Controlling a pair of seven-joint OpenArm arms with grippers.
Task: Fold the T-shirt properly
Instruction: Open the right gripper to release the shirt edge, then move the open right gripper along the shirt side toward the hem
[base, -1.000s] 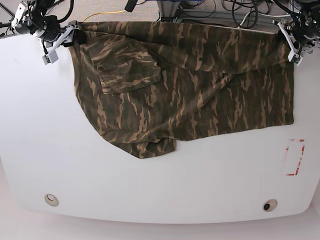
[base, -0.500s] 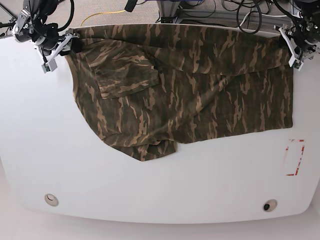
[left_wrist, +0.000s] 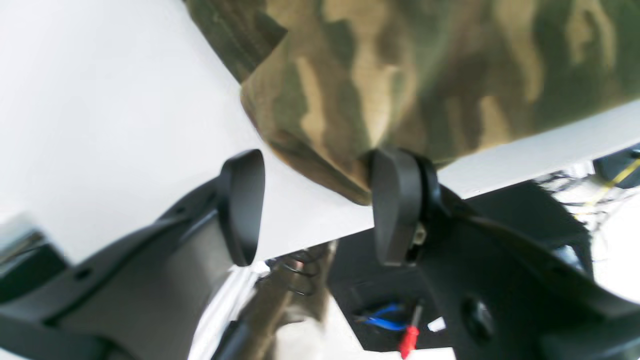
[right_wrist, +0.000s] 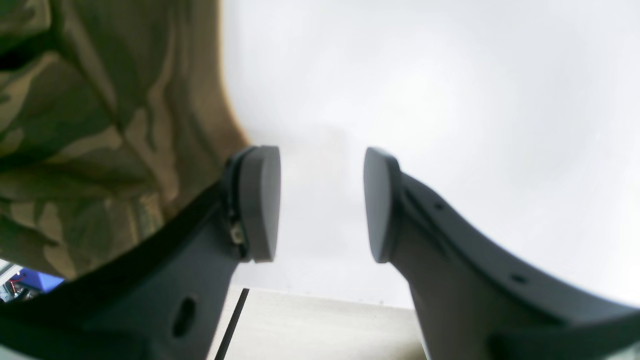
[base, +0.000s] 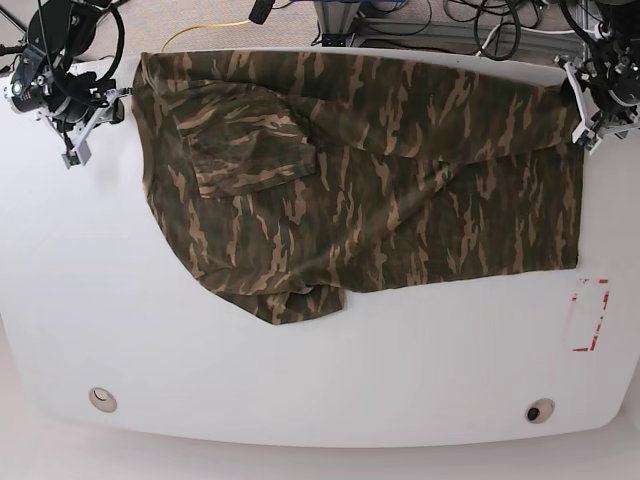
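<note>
Since the earlier frame my right pincer (base: 72, 135) has slid right off the T-shirt (base: 370, 180), which spans the bench (base: 300, 380), jaws apart and empty; the left pincer (left_wrist: 310, 200), open, should close squarely on the corner

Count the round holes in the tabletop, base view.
2. One hole sits near the front edge below the right gripper; the other near the opposite front corner. The T-shirt may hide more.
</note>
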